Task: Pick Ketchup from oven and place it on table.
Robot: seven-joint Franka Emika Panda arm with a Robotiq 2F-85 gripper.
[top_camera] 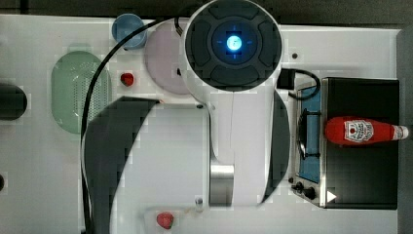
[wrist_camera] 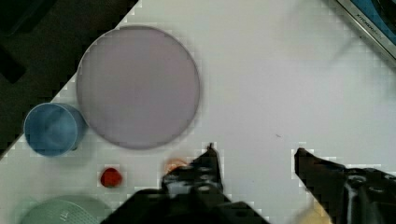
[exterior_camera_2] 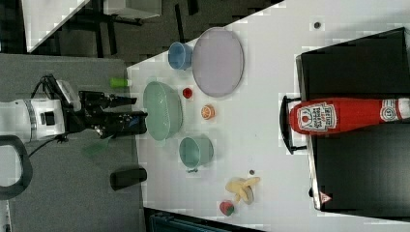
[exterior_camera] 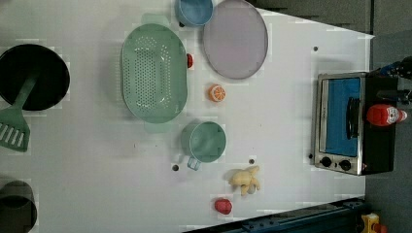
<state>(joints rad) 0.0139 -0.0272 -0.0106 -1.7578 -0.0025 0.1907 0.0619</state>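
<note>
Right at the lens, the black two-fingered gripper (wrist_camera: 254,151) hangs with its fingers spread apart, nothing between them but bare white tabletop (wrist_camera: 261,84). Tucked behind one fingertip in the wrist view is an orange slice (wrist_camera: 175,164), and just past it a small red strawberry (wrist_camera: 111,177). Beyond those sits the smooth round lilac plate (wrist_camera: 138,87), flat and matte, with a blue plastic cup (wrist_camera: 50,129) just beside its rim at the table edge. A corner of the pale green perforated colander (wrist_camera: 63,212) peeks in near the strawberry.

Further out from the gripper stands the boxy toaster oven (top_camera: 360,146), black top, steel front frame, blue-tinted glass door. And there's the ketchup (top_camera: 363,130): a small red plastic bottle lying on its side on the oven's black top, well apart from the gripper. In the top view its long axis runs left to right, white cap pointing to the top view's right, away from the oven door, base near the front edge.
</note>
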